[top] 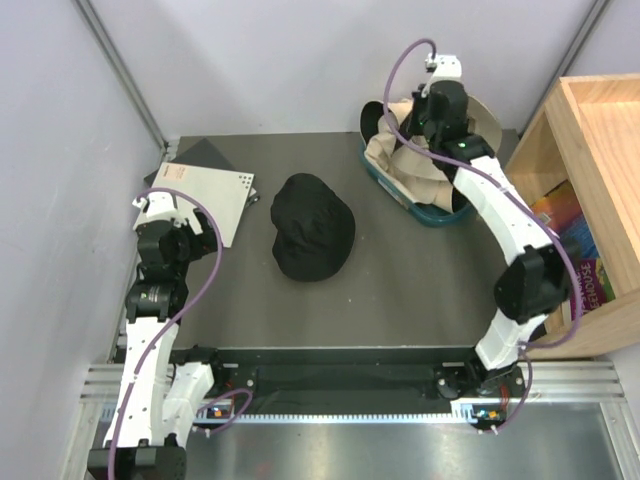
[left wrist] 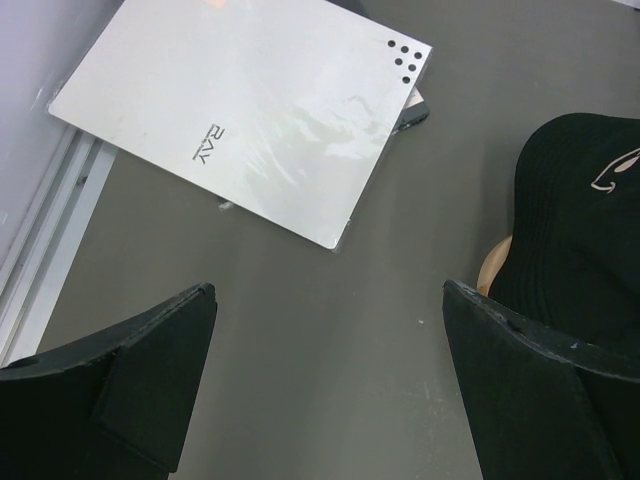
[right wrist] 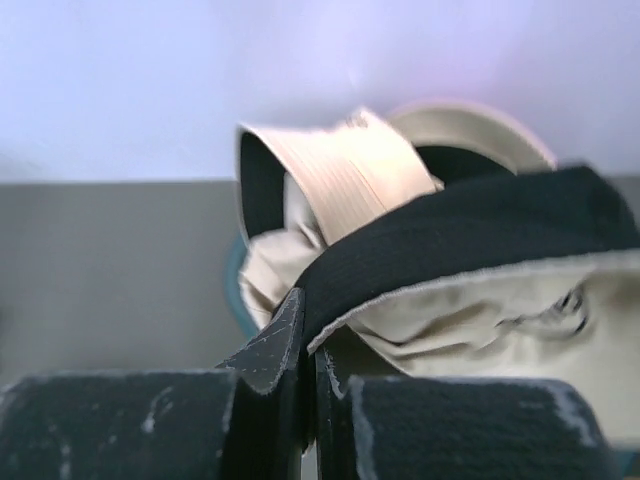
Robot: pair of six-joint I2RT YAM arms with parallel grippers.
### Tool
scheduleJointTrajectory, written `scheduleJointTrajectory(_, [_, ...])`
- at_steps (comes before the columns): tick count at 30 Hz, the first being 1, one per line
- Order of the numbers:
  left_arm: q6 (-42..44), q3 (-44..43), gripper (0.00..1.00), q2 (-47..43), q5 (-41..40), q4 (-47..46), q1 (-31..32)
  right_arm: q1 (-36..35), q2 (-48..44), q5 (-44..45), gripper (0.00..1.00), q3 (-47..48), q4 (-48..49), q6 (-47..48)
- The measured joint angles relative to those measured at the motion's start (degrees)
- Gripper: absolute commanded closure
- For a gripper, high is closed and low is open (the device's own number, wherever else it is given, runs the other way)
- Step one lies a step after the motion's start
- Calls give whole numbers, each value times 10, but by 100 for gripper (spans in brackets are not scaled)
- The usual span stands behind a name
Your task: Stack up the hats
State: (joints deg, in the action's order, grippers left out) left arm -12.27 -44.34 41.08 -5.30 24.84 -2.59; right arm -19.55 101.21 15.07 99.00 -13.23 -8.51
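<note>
A black hat (top: pixel 313 228) lies in the middle of the table; the left wrist view shows a bit of its beige underside. Beige hats (top: pixel 400 160) are piled in a teal tub (top: pixel 430 212) at the back right. My right gripper (top: pixel 420 128) is over the tub, shut on the brim of a beige, black-lined hat (right wrist: pixel 480 240). Its jaws (right wrist: pixel 308 320) pinch the fabric edge. Another beige hat (right wrist: pixel 340 170) lies behind it. My left gripper (top: pixel 195 225) is open and empty above bare table (left wrist: pixel 330 300), left of the black hat.
A white booklet (top: pixel 205 195) lies on a dark mat (top: pixel 215 155) at the back left and shows in the left wrist view (left wrist: pixel 250 110). A wooden shelf unit (top: pixel 600 130) with books (top: pixel 575 240) stands along the right side. Walls close in the back and left.
</note>
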Motion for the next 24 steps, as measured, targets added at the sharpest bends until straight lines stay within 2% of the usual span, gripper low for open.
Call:
scheduleJointTrajectory(7, [0, 0, 1, -7, 6, 0, 0, -28, -94, -41, 100, -1, 5, -3])
scheduleJointTrajectory(13, [0, 0, 1, -16, 13, 0, 0, -36, -141, -111, 100, -37, 71, -48])
scheduleJointTrajectory(18, [0, 0, 1, -24, 14, 0, 0, -64, -121, -149, 100, -37, 148, -94])
scheduleJointTrajectory(24, [-1, 0, 1, -28, 14, 0, 0, -139, -12, -167, 100, 25, 224, -127])
